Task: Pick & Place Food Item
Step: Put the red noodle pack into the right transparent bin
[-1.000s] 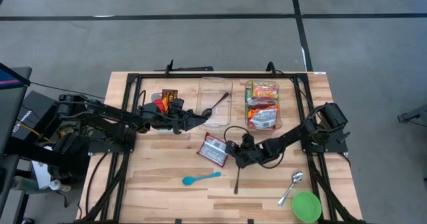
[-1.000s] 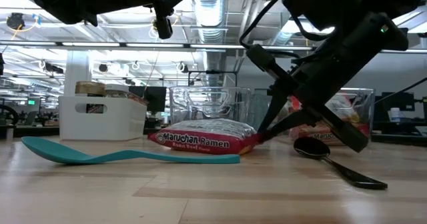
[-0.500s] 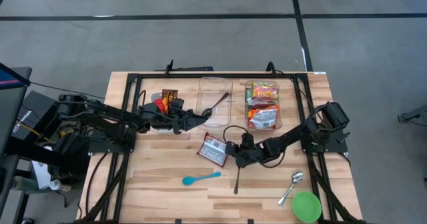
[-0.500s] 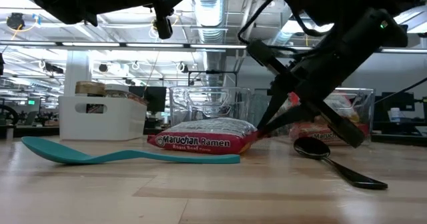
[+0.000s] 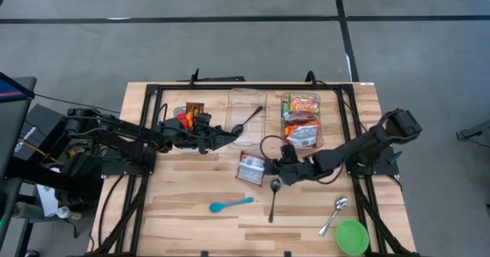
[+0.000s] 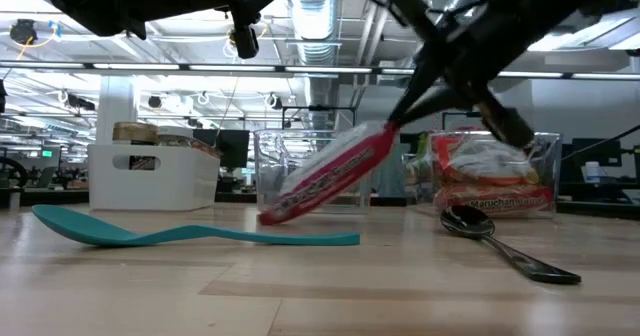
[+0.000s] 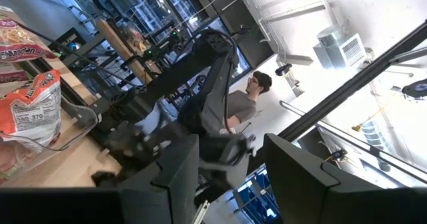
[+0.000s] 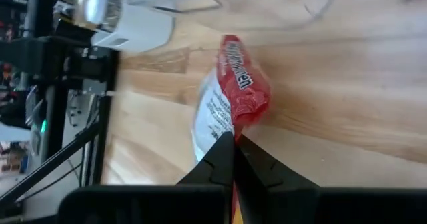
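Right gripper: its fingers are pressed together on one edge of the ramen packet, near the middle of the tabletop.
Ramen packet: red and white, tilted, the pinched end raised and the far lower corner down near the wood in the low view; it sits just in front of the clear bins.
Left gripper: hangs over the near edge of the empty clear bin; its fingers stand partly spread with nothing visible between them.
Clear bin of packets: right of the empty bin, holding several food packets.
Black spoon in bin: lies slantwise inside the empty clear bin.
Black spoon on tabletop: just in front of the right gripper, bowl toward the packet.
Teal spoon: lies on the wood, nearer the front edge.
Metal spoon: beside the green bowl at the front right corner.
White box: behind the teal spoon, left of the bins.
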Robot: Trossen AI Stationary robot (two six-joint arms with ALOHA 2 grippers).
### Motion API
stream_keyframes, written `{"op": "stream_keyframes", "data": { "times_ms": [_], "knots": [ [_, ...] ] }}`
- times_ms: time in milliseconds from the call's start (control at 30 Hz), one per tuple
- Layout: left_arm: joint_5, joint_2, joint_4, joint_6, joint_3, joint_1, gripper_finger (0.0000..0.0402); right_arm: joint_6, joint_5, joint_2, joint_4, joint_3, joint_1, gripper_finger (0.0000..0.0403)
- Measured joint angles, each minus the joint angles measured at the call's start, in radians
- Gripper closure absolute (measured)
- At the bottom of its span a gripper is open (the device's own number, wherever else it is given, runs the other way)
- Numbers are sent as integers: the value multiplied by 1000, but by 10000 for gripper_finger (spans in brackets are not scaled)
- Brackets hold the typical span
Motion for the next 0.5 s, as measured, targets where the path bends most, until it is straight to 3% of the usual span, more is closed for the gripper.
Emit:
{"op": "stream_keyframes", "data": {
  "times_ms": [500],
  "knots": [
    [0, 0, 0, 0, 0, 0, 238, -211, -3, -307, -155, 0, 0, 403]
  ]
}}
